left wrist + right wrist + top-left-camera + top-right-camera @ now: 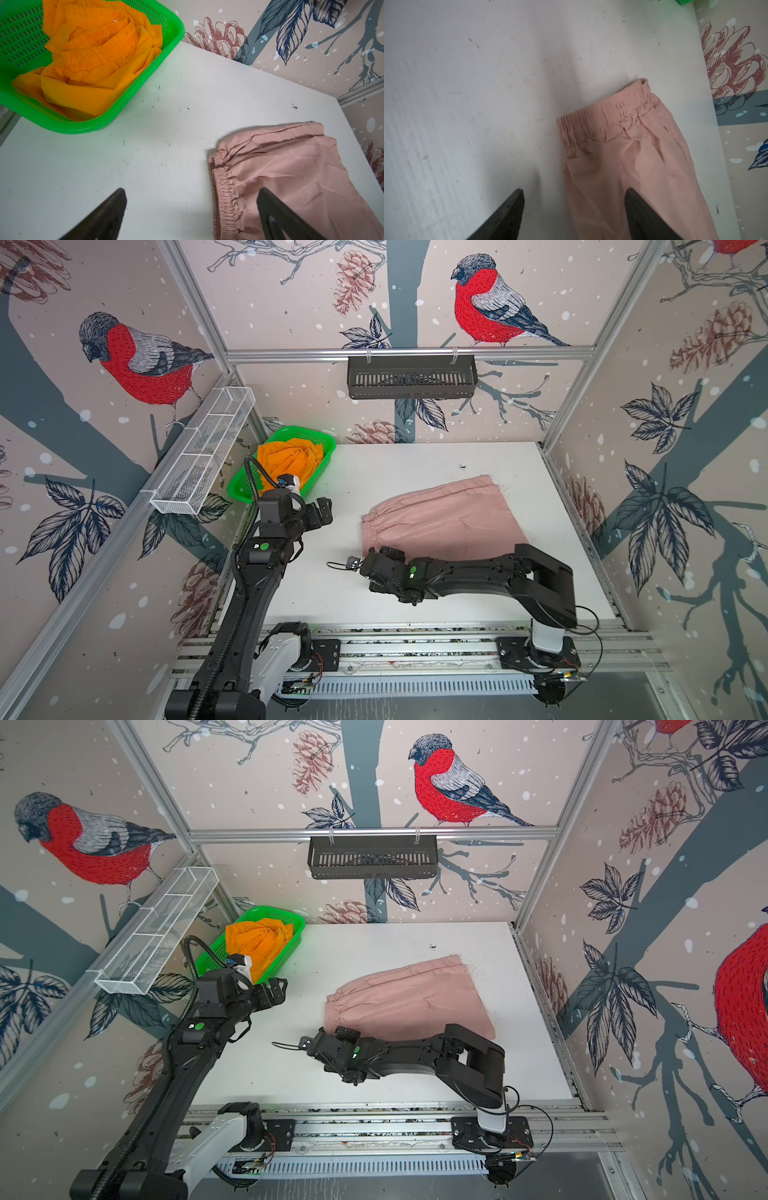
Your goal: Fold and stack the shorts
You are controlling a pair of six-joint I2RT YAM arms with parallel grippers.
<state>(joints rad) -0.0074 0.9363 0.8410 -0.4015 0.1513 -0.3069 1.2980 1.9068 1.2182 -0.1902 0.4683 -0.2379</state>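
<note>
Dusty pink shorts [440,518] [407,998] lie folded flat on the white table, waistband [224,187] toward the left. The orange shorts [286,460] [93,58] sit crumpled in the green basket. My right gripper [388,553] [575,191] is open, low over the near waistband corner of the pink shorts [633,155]; fabric lies under and between its fingers, not pinched. My left gripper [324,512] [192,191] is open and empty, between the basket and the pink shorts, facing the waistband.
The green mesh basket [239,489] [176,35] stands at the table's back left corner. A white wire rack [203,452] hangs on the left wall and a black rack [411,377] on the back wall. An aluminium rail [415,649] runs along the front.
</note>
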